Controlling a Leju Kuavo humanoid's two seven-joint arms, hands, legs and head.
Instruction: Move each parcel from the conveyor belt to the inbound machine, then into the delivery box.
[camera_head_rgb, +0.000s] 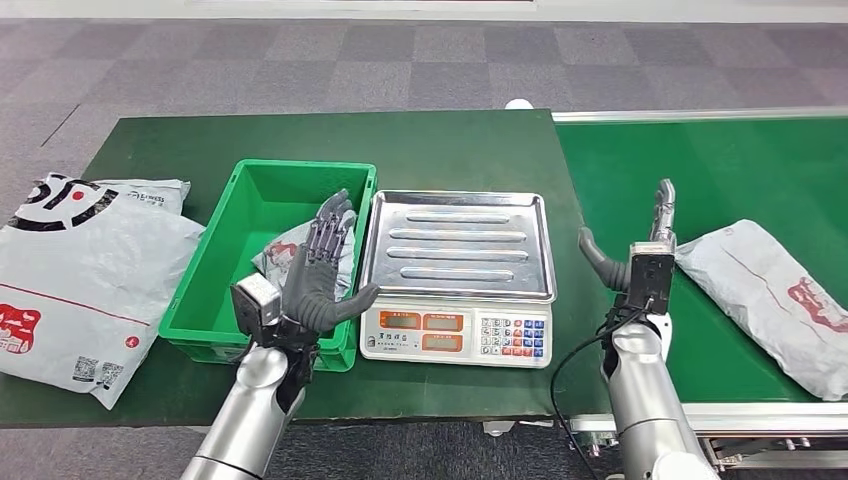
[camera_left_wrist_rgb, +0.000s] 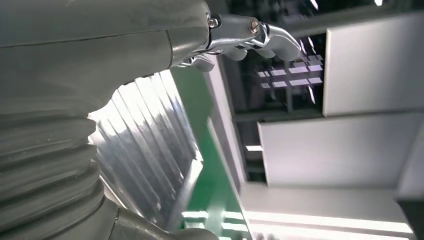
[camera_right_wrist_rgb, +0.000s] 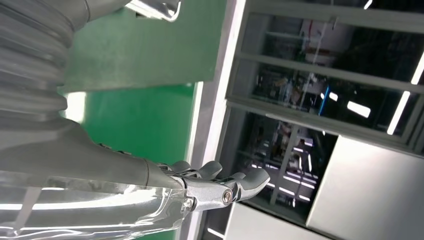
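On the conveyor belt (camera_head_rgb: 700, 170) in the head view, a grey parcel (camera_head_rgb: 770, 290) lies just beside the right hand (camera_head_rgb: 640, 250), fingers apart, empty. The left hand (camera_head_rgb: 320, 275) hovers spread over the green delivery box (camera_head_rgb: 215, 270), beside the scale (camera_head_rgb: 458, 275). In the left wrist view, ribbed metal (camera_left_wrist_rgb: 145, 145) shows beside the hand.

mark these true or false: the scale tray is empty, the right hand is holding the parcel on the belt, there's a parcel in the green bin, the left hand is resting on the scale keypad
The scale tray is empty: true.
The right hand is holding the grey parcel on the conveyor belt: false; it is open, upright, just beside the parcel's near end.
A parcel lies in the green bin: true, partly behind the left hand.
The left hand rests on the scale keypad: false; it is raised and open over the bin's right edge.
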